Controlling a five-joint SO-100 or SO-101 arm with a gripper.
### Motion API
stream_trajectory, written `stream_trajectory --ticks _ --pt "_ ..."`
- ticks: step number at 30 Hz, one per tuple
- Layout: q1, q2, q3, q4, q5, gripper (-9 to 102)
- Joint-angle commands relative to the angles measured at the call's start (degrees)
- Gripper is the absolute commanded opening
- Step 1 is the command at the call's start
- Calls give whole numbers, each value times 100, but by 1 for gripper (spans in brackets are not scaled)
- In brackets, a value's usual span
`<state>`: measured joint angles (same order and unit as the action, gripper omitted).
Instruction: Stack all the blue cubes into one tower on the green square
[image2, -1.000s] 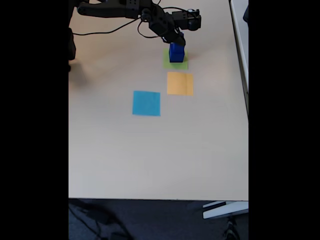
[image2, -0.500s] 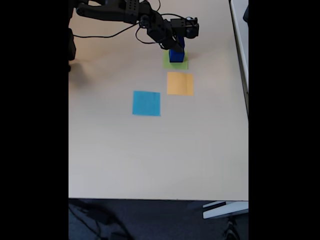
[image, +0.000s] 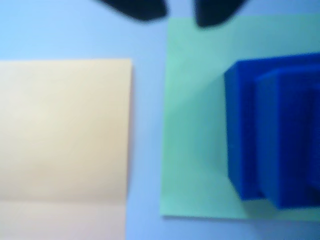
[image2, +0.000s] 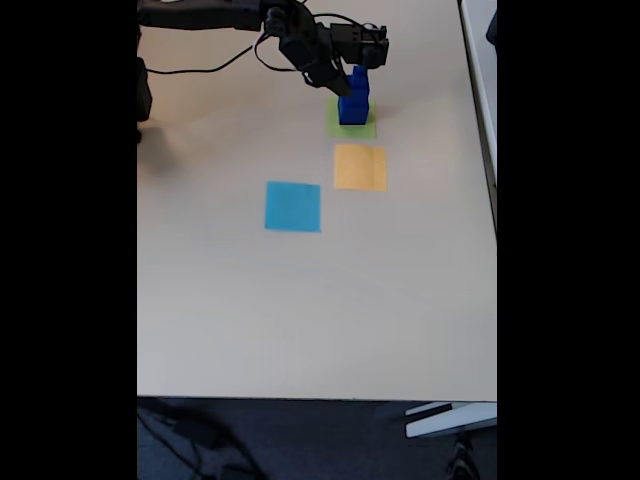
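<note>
Fixed view shows my arm (image2: 230, 15) reaching rightward along the table's (image2: 300, 300) far edge, my gripper (image2: 340, 80) just left of the tower (image2: 354, 98) on the green square (image2: 332, 122). My jaws are spread, holding nothing.

The fixed view looks down from high above the front edge of the table (image2: 300, 320) and faces toward its far end. It is far away, so everything is small. The wrist view is very near and looks almost straight down; it is blurred. Both views share the green square (image2: 334, 126) (image: 192, 125), the tower (image2: 353, 100) (image: 275, 130) on it and the orange square (image2: 360, 167) (image: 65, 135) beside it.
</note>
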<state>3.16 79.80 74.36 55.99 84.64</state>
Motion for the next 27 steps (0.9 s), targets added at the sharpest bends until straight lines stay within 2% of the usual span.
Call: stream_trajectory --ticks 1,7,17,23,27 --pt "-185 606 -510 325 396 0" --pt "-545 413 -1011 650 1028 0" --pt "-1283 -176 -1239 492 2294 0" --pt "-1512 -677 -1239 -114 2399 0" --pt "-1494 -888 -1389 -176 2232 0"
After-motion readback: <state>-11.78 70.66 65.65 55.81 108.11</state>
